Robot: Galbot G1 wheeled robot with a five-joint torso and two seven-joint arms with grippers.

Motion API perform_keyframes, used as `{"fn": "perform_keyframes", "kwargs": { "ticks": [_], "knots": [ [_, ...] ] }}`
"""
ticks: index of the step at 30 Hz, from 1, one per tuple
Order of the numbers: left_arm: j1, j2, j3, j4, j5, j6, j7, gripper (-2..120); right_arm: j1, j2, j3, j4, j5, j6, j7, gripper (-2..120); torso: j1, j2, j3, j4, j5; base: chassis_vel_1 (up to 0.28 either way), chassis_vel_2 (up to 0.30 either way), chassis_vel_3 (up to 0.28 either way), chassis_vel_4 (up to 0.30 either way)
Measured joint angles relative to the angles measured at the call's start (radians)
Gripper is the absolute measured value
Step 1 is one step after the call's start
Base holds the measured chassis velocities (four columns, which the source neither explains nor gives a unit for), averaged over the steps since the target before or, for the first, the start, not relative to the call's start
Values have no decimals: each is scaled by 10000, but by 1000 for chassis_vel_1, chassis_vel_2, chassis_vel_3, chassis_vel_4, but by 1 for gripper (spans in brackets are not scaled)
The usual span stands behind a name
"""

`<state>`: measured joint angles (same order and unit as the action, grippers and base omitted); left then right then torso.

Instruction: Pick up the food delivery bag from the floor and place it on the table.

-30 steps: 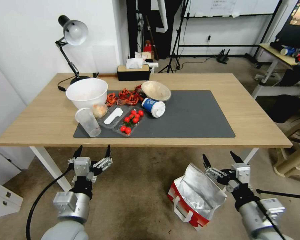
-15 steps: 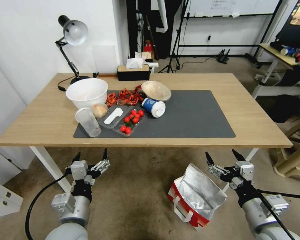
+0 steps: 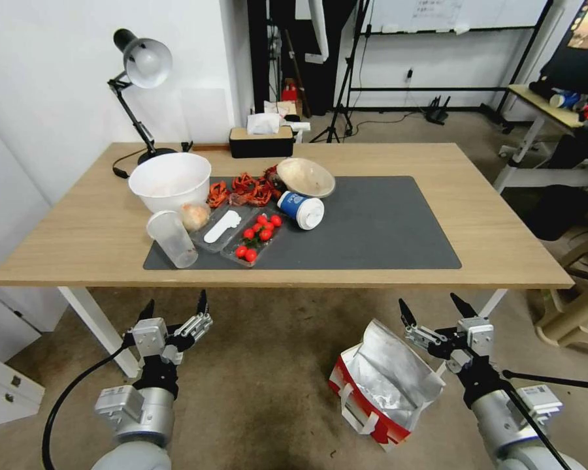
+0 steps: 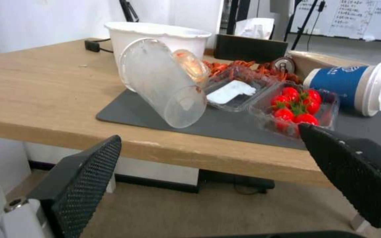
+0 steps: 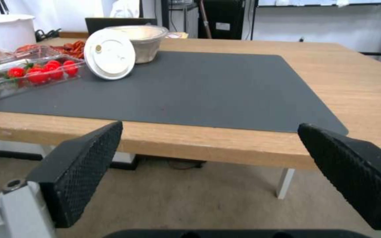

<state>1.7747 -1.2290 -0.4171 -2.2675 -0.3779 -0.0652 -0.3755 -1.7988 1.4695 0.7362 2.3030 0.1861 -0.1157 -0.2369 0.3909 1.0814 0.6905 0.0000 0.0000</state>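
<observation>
Currently, step: the approach is judged to be in hand; nothing is gripped and the bag is not yet lifted.
Bag: the bag point(image 3: 382, 388) is seen lying tilted on the floor point(image 3: 268, 365), in front of the table point(image 3: 503, 228) and to the robot's right, its foil mouth gaping upward and its white straps hanging down the red side.
Right gripper: the right gripper point(image 3: 431, 312) is held just above and beside the far upper edge of the bag, its fingers spread wide and empty; no contact with the foil can be made out.
Left gripper: the left gripper point(image 3: 174, 307) is held low before the table's near edge, well apart from the bag, fingers likewise spread wide with nothing between them.
Table: the left half of the mat point(image 3: 385, 228) is crowded by a bowl point(image 3: 170, 181), a cup point(image 3: 302, 210) and a tomato tray point(image 3: 255, 238); the right half is left bare.
Next move: a descent of the right gripper onto a strap or the bag's rim is judged necessary, then closure before any lift.
Risk: the thin foil may crumple or slip if it alone is pinched.
</observation>
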Motion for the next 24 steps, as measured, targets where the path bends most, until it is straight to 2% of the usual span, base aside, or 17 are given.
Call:
{"fn": "perform_keyframes", "kwargs": {
  "ticks": [24],
  "knots": [
    [-43, 64, 50, 160, 139, -91, -29, 100, -36, 228, 34, 94, -24, 24, -170, 100, -521, -1192, -672, -1, 1, 0, 0, 0, 0]
  ]
}}
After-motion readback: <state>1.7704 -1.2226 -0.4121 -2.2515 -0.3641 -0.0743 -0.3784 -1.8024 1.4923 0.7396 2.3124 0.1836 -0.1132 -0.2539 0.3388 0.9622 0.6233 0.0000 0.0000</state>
